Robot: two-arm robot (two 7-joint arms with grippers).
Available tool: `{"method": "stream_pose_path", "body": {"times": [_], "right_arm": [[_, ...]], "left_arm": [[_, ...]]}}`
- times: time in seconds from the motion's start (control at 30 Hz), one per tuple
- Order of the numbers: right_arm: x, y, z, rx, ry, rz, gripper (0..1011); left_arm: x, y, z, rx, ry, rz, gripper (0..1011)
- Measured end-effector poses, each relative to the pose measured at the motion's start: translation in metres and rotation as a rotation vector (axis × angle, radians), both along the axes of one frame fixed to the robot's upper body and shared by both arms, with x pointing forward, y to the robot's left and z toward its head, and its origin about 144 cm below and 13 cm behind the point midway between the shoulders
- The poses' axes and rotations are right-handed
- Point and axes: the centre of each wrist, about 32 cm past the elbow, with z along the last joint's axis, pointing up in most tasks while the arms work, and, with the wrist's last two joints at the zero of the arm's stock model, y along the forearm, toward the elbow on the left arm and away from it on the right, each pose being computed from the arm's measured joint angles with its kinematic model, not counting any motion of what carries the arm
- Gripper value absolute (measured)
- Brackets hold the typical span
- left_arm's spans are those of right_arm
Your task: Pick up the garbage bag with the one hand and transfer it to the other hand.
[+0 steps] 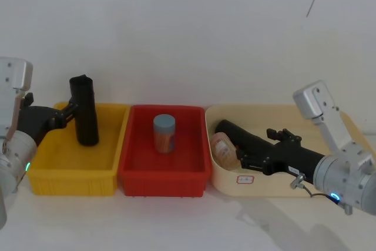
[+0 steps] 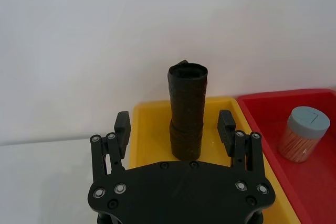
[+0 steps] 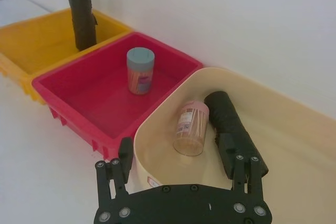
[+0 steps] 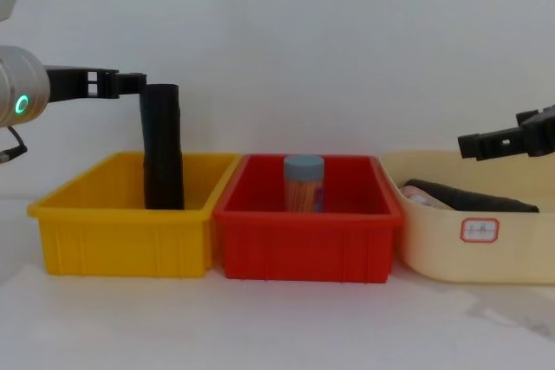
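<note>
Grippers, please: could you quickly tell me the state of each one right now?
Left gripper: open, fingers either side of the upright garbage bag in the yellow bin, not gripping.
Right gripper: open, empty, above the cream tub.

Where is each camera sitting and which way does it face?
Head: high up, looking down at the yellow bin, red bin and cream tub; both arms show.
Left wrist: behind the open left gripper, facing the upright roll.
Right wrist: above the open right gripper, facing the lying roll.
Chest: low, side-on across the table; both grippers enter from the edges.
Head and chest share the blue-lidded jar.
</note>
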Motion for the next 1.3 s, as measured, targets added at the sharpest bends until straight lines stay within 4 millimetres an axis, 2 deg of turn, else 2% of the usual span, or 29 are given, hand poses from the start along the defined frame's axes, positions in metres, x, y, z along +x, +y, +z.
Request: {"method": "stream_pose_path", "body": {"times": [0.57, 1.03, 1.3], "right_arm": [[-0.008, 0.001, -0.002, 0.009, -0.098, -0.021, 1001], [-0.022, -0.002, -0.031, 0.11, -0.232, -0.023, 1001], [-0.024, -0.005, -0.04, 0.138, -0.257, 0.009, 1001]], "left_arm": [[0.0, 0.0, 0.0, 0.0, 0.0, 0.0, 1002], [-0.001, 0.002, -0.001, 0.003, -0.005, -0.017, 1002], [-0.004, 0.009, -0.002, 0.002, -0.029, -0.094, 1002]]}}
